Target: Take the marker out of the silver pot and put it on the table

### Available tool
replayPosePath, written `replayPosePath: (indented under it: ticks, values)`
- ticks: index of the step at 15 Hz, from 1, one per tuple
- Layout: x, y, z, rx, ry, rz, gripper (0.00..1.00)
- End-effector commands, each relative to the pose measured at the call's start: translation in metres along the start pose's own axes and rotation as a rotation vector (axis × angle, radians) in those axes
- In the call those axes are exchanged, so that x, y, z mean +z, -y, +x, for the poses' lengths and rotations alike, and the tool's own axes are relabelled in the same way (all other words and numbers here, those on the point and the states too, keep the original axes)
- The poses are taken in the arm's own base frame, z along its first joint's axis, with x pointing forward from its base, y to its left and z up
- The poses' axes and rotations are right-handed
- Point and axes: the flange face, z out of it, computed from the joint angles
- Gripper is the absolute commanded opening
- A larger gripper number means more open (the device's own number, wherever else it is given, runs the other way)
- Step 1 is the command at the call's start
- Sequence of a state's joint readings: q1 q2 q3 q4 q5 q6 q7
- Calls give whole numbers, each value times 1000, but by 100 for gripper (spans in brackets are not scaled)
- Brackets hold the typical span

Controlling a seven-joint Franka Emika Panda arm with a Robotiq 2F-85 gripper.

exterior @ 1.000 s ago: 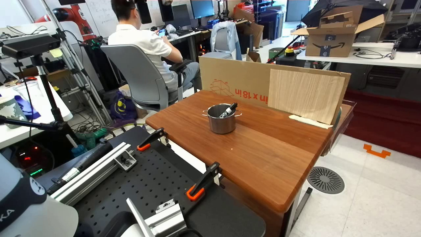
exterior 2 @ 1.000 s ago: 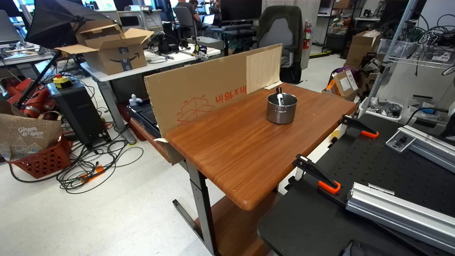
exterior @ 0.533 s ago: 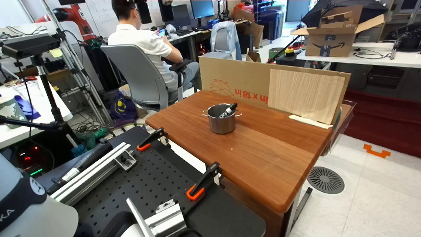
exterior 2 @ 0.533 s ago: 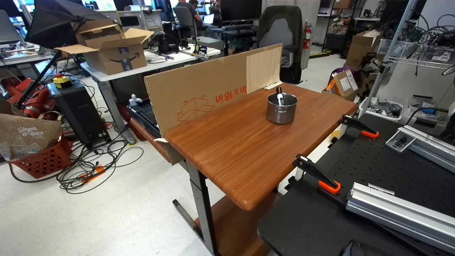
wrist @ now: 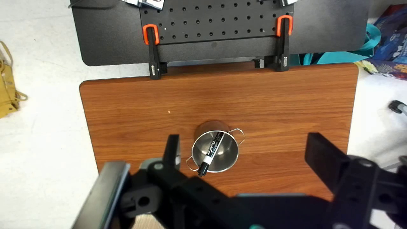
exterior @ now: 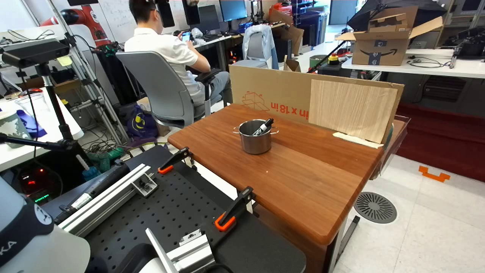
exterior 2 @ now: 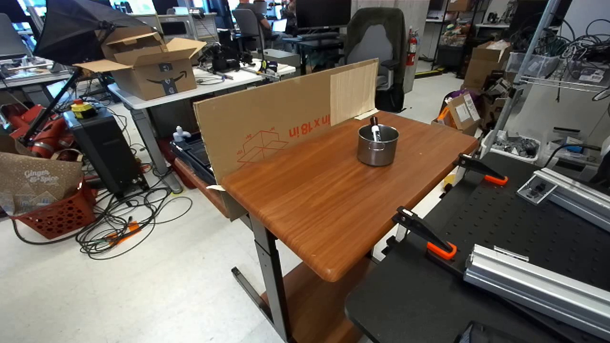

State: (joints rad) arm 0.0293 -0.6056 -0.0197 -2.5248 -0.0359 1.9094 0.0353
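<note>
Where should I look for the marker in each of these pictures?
In an exterior view: the marker, just right of and above centre.
In an exterior view: the marker, upper half, right of centre.
Wrist view: the marker, below centre.
Shared landmark: the silver pot holding it.

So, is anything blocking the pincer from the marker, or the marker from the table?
Nothing visible stands between the open pincer and the marker, whose black end pokes out of the silver pot. Toward the table, the pot's wall surrounds the marker's lower part, so it would likely need lifting up and over.
</note>
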Motion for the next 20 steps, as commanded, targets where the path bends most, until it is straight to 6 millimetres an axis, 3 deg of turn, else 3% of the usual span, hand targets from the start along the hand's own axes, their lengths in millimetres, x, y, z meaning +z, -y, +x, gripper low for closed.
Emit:
replayPosePath:
  ticks: [1, 12, 16, 20]
  values:
    - [-1, 0, 0, 0, 1, 0, 100]
    - [5, -1, 5, 18, -7, 13, 100]
    - [26, -3, 23, 65, -5, 46, 100]
    - [63, -5, 54, 153, -10, 133, 100]
